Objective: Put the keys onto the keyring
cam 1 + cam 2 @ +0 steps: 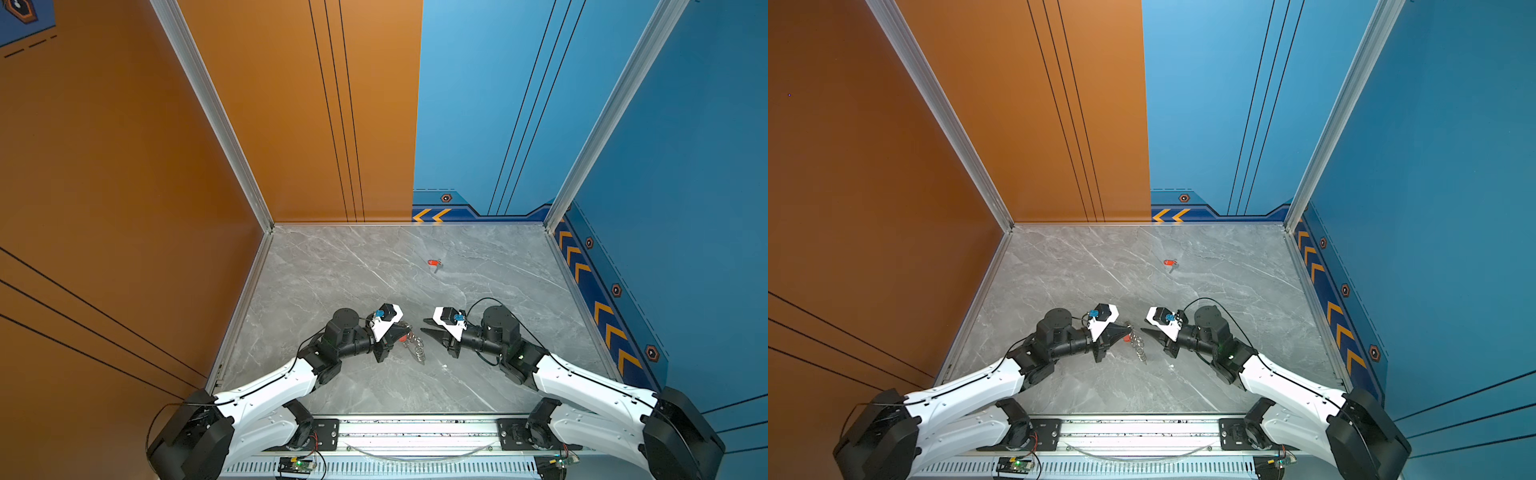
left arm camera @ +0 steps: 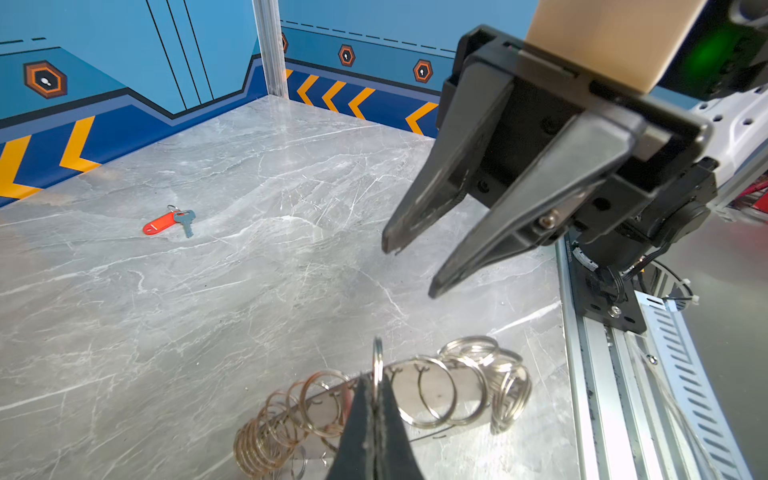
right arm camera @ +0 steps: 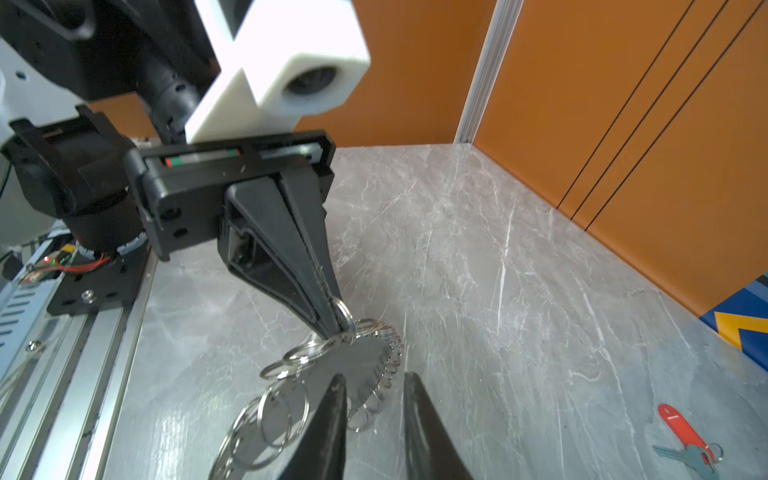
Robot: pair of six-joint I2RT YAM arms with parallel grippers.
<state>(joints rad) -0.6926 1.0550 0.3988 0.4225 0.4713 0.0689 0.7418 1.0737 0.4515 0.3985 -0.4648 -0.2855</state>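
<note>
Pincers met over the grey marble table (image 1: 332, 266) as I watched from the remote station. My left pincer (image 3: 338, 324) was clenched on one silver split ring of the keyring (image 2: 419, 399), its tips pinching that ring upright, as both wrist views showed. The keyring hung near the front rail, its band clear of the table, many small rings fanned along its edge. In both top views it sat between the two arms, just beside the left tips (image 1: 409, 330). My right pincer (image 2: 409, 270) hung close by, apart from the keyring, its fingers (image 3: 328, 419) spread with a plain gap between them and nothing in it. One key with a red tag (image 1: 433, 262) lay well apart, toward the back of the table. A speck of red (image 1: 402, 338) showed under the left pincer in both top views; I could not tell what it was.
</note>
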